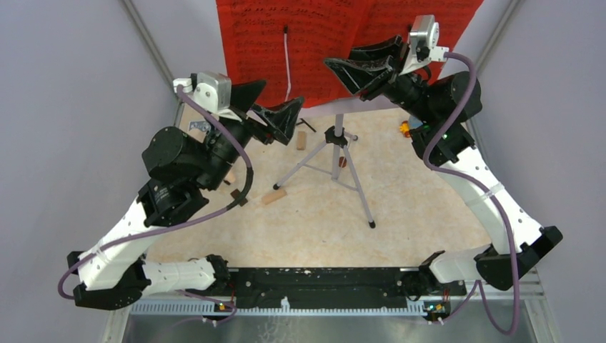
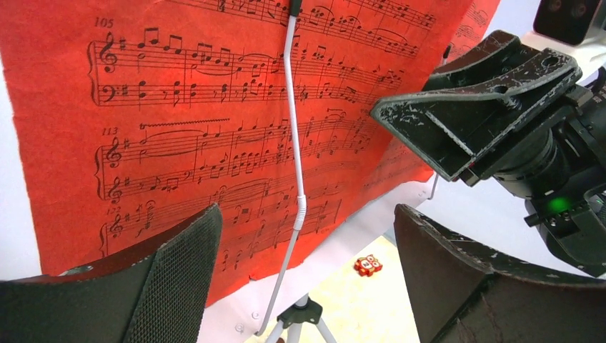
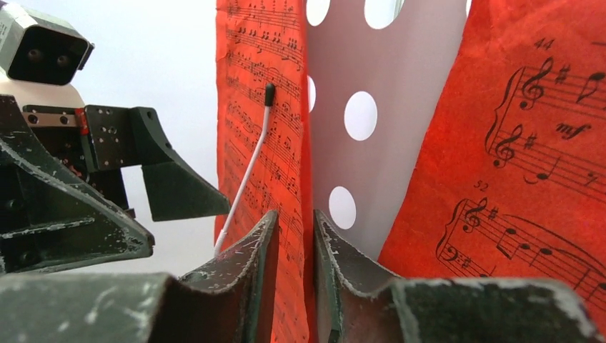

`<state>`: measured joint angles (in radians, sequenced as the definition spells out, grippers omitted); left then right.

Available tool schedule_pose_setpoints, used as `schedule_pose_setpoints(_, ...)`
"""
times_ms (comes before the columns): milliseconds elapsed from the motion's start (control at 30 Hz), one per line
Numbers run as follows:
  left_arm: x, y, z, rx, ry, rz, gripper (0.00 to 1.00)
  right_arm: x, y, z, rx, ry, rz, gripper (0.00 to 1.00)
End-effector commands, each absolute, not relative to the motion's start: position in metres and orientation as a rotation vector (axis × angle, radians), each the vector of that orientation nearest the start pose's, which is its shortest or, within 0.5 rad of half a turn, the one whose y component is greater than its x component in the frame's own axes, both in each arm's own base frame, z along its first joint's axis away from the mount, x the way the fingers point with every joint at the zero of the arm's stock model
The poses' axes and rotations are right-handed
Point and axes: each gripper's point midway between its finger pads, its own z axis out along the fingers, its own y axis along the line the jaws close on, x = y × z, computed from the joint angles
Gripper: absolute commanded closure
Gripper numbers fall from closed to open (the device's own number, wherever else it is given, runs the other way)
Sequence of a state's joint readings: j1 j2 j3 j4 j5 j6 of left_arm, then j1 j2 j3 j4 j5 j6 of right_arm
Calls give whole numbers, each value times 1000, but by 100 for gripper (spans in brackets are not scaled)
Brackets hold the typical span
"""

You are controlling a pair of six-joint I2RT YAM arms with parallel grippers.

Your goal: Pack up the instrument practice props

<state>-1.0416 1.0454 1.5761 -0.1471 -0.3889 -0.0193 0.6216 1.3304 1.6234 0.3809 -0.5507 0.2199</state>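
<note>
Music desk: white and perforated, upright at the far middle of the scene. A bare strip of it shows between two red sheets.
Tripod legs: silver, spread, feet on the table below the desk.
Red sheet-music pages: hanging on the desk face, one to the left and one to the right. In the right wrist view the left sheet is seen almost edge-on.
Page retainer: thin white wire arm with a black tip, lying across the left sheet.
Left gripper: raised in front of the lower part of the left sheet. Its fingers are spread wide and hold nothing.
Right gripper: raised at the inner edge of the left sheet. Its fingers are drawn to a narrow slit with the sheet's edge inside it. Whether they press the paper cannot be told.
Wooden blocks: small and tan, lying on the table left of the tripod legs, a second one farther back.
Toy car: small and colourful, on the table on the far right, under the desk's edge.
</note>
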Motion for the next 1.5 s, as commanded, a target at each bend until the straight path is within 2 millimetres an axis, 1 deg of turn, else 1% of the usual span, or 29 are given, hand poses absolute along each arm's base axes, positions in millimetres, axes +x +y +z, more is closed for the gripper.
schedule_pose_setpoints(0,211,-221,597,231,1132,-683,7,224,288,618,-701,734,1034,80)
schedule_pose_setpoints(67,216,-225,596,228,1141,-669,8,222,287,619,-697,732,1040,83)
schedule_pose_setpoints(200,223,-225,596,203,1144,-639,11,219,287,620,-702,722,1051,87)
schedule_pose_setpoints(333,225,-228,598,202,1131,-630,18,217,286,622,-701,718,1056,90)
schedule_pose_setpoints(500,228,-236,599,220,1125,-629,30,214,284,623,-697,710,1060,91)
schedule_pose_setpoints(700,231,-245,595,246,1131,-626,50,209,282,624,-698,701,1067,91)
schedule_pose_setpoints(833,233,-248,593,251,1135,-622,52,207,281,625,-702,697,1070,92)
schedule_pose_setpoints(867,232,-248,597,241,1119,-629,53,207,281,625,-704,697,1071,92)
schedule_pose_setpoints(933,233,-248,598,235,1115,-628,57,205,281,625,-705,695,1073,92)
schedule_pose_setpoints(1067,233,-247,600,231,1109,-624,59,205,281,625,-708,695,1073,92)
schedule_pose_setpoints(1233,234,-246,601,226,1105,-617,67,210,284,621,-706,710,1072,93)
schedule_pose_setpoints(1300,235,-245,601,221,1106,-614,69,212,285,620,-702,717,1075,95)
schedule_pose_setpoints(1333,235,-245,601,218,1104,-614,70,214,286,619,-702,722,1075,100)
schedule_pose_setpoints(1467,236,-246,601,216,1104,-608,76,213,285,619,-697,722,1077,100)
